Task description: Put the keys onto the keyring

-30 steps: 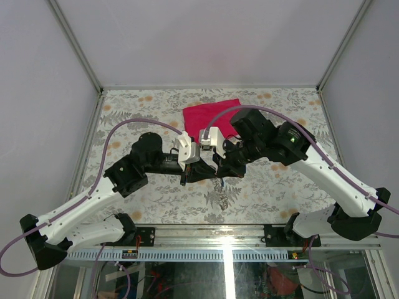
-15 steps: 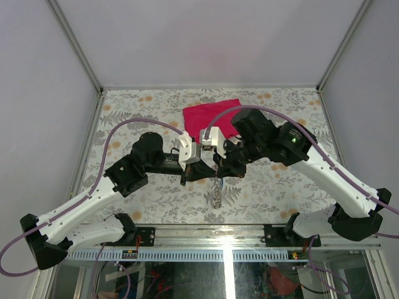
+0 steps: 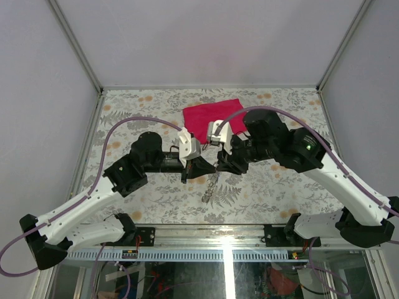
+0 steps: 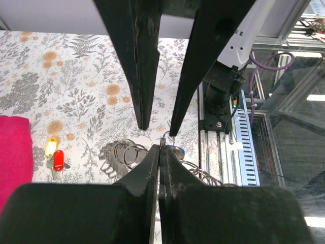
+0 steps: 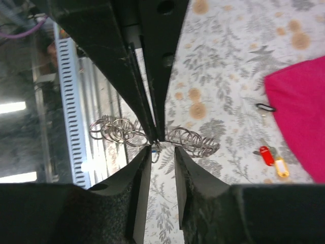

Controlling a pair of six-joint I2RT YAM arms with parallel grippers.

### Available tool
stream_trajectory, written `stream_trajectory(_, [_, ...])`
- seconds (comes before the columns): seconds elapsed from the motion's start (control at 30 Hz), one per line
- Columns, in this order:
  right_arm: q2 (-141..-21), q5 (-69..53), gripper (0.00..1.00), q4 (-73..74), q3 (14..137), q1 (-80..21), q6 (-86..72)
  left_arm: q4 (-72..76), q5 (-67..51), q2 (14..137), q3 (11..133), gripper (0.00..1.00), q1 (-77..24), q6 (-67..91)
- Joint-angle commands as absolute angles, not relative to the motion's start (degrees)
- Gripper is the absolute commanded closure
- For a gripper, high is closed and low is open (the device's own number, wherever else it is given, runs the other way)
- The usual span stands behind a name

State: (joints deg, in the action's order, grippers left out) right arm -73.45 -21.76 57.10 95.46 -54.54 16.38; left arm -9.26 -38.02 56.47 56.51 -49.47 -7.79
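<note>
The keyring point(image 3: 212, 185) is a string of linked silver wire rings hanging over the flowered table. My left gripper point(image 3: 207, 168) is shut on a small ring at its top, and loops point(image 4: 123, 151) droop to both sides of the closed jaws point(image 4: 161, 147). Facing it tip to tip, my right gripper point(image 3: 222, 166) stands open point(image 5: 162, 151), with the ring loops point(image 5: 195, 141) just beyond its fingertips and nothing clamped. The keys point(image 4: 55, 155), with a yellow and a red tag, lie on the table beside the red cloth point(image 5: 272, 161). The arms hide them in the top view.
A red cloth point(image 3: 209, 115) lies at the back middle of the table. A small black loop point(image 5: 264, 107) lies at the cloth's edge. The metal rail point(image 3: 224, 252) runs along the near table edge, by the arm bases. Grey walls enclose the other sides.
My right gripper has opened, let go of the ring string and risen a little. My left gripper has shut on it, and the string now hangs slanted from the left jaws.
</note>
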Motion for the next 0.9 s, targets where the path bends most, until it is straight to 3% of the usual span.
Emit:
stream_trajectory(0.0, [-69.73,-15.72,0.67,50.04,95.04,-55.00,13.14,-4.07,-34.10,54.71,57.22,1.00,-49.63,-4.33])
stream_trajectory(0.17, [-64.57,-10.41,0.61,41.89,88.78,-54.94,6.54,0.68,-30.89,53.01,54.61,1.00,-49.57,-1.58])
stream_trajectory(0.43, [-62.06,-2.46,0.61,33.79,85.08,-52.19,-7.11,7.26,-29.97,51.96,52.19,1.00,-45.98,3.50])
stream_trajectory(0.63, [-60.10,-23.62,0.61,24.31,79.39,-35.49,-20.08,12.17,-31.86,50.83,50.33,1.00,-41.69,7.24])
stream_trajectory(0.87, [-57.35,-35.09,0.55,7.49,69.16,-31.04,-33.15,22.16,-33.42,50.89,47.29,1.00,-36.39,12.42])
